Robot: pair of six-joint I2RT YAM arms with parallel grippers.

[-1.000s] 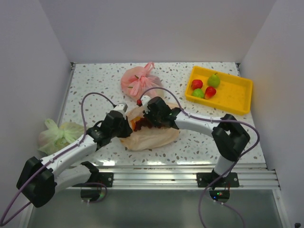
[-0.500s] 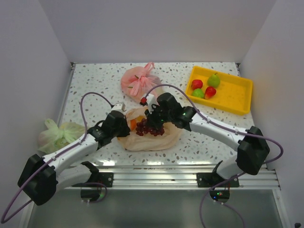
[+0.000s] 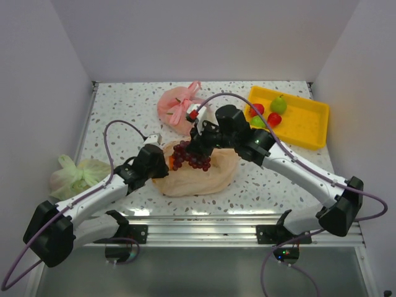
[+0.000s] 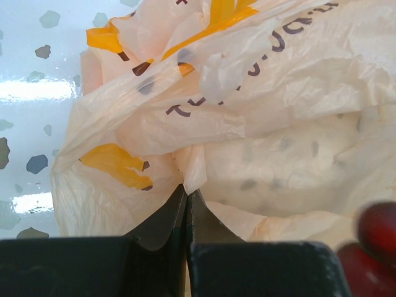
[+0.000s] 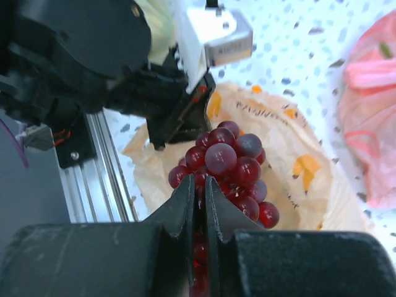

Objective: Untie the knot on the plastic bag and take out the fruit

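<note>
Top external view: speckled white tabletop [image 3: 124, 102], plain white walls [image 3: 204, 37]. Right gripper [image 5: 199, 189] clamps the grapes [image 5: 226, 158] over the plastic bag [image 3: 198, 179]; left gripper [image 4: 187, 197] pinches its film.

The top camera looks steeply down from high on the near side of the crinkly translucent peach-orange plastic bag [image 3: 198, 179], which sits mid-frame. The left wrist camera sits almost against that bag; the right wrist camera looks down on it from higher — facing the left arm beyond it. All three share the bag.
</note>
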